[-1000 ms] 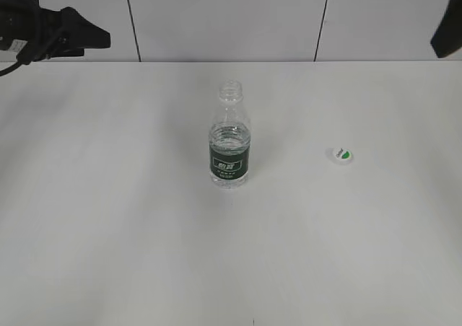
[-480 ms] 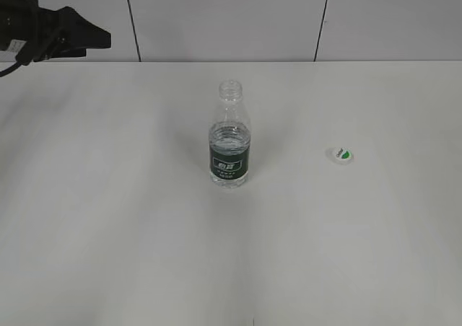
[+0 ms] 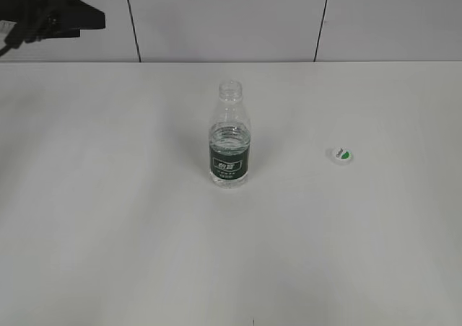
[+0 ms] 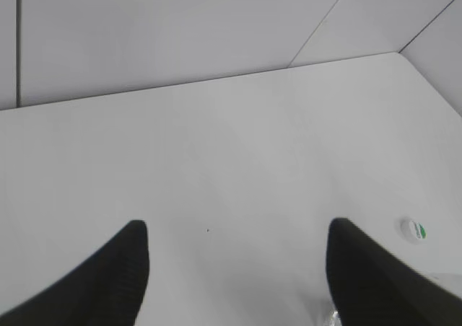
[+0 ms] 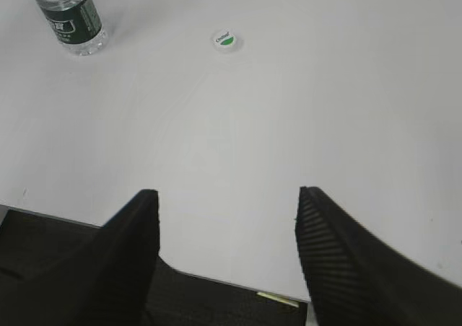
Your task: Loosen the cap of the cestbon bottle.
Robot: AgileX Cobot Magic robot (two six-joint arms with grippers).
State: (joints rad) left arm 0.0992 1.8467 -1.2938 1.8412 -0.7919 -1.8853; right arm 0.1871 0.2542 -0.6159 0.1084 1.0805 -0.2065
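Note:
The cestbon bottle (image 3: pixel 230 149) stands upright in the middle of the white table (image 3: pixel 108 218), its neck bare and open at the top. The cap (image 3: pixel 341 154), white with a green mark, lies flat on the table to the bottle's right, apart from it. My left gripper (image 3: pixel 97 19) hangs at the far left back, well away from both, open and empty (image 4: pixel 238 228); the cap (image 4: pixel 413 230) shows at its right. My right gripper (image 5: pixel 225 192) is open and empty over the table's edge, with the bottle (image 5: pixel 70 12) and the cap (image 5: pixel 226 40) far ahead of it.
A white panelled wall (image 3: pixel 231 16) with dark seams rises behind the table. In the right wrist view, a dark strip (image 5: pixel 216 297) lies beyond the table's edge, under the gripper.
The left gripper has lifted a little at the top left. The right arm, seen at the top right corner a second ago, has left the exterior view. Bottle and cap have not moved.

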